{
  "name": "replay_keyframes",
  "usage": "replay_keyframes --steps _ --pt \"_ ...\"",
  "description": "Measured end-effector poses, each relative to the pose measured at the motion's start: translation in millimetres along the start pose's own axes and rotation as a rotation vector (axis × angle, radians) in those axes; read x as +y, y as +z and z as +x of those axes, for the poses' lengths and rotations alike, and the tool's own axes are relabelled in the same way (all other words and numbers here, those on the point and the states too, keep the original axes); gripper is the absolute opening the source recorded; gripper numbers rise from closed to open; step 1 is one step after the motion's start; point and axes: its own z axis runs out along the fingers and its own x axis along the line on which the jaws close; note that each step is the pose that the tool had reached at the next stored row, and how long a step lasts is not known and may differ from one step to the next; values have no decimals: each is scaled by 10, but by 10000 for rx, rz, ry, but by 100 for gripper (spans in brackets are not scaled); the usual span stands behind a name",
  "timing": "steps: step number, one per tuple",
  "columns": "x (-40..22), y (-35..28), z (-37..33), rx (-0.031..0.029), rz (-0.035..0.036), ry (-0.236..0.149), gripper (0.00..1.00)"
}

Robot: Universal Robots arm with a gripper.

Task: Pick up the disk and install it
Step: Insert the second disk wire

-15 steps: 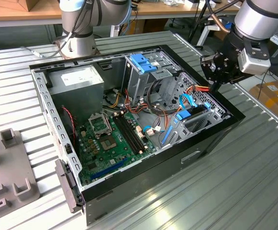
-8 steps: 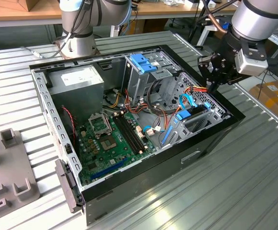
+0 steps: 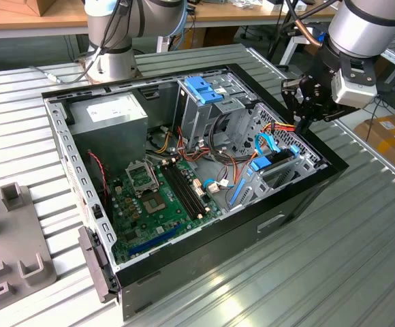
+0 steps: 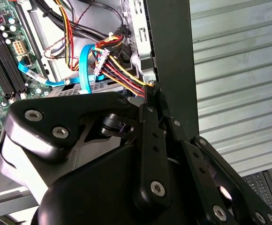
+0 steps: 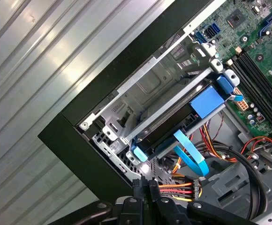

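Exterior view: gripper hanging just over the open PC case's drive-cage corner, jaws closed on the red-and-yellow power cable. First wrist view: disk already seated in its bay — blue caddy showing, install looks basically done. Second wrist view: fingers pinched together on the cable.

I see a work surface of ribbed silver metal slats, and it reflects bright light from above. Behind it stands a wooden bench, and a cardboard box lies low at the exterior view's right. A grey fixture plate rests at the exterior view's left.
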Motion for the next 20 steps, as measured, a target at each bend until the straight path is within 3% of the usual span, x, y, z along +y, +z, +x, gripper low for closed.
replay_keyframes --steps 4,6,15,16,20 --pt "0 0 0 0 0 1 16" --pt "0 2 -1 33 -16 181 16" --pt "6 32 -3 497 -257 2684 16" --pt "8 32 -5 531 -275 2866 16" --pt "53 18 -63 554 -287 2991 16"
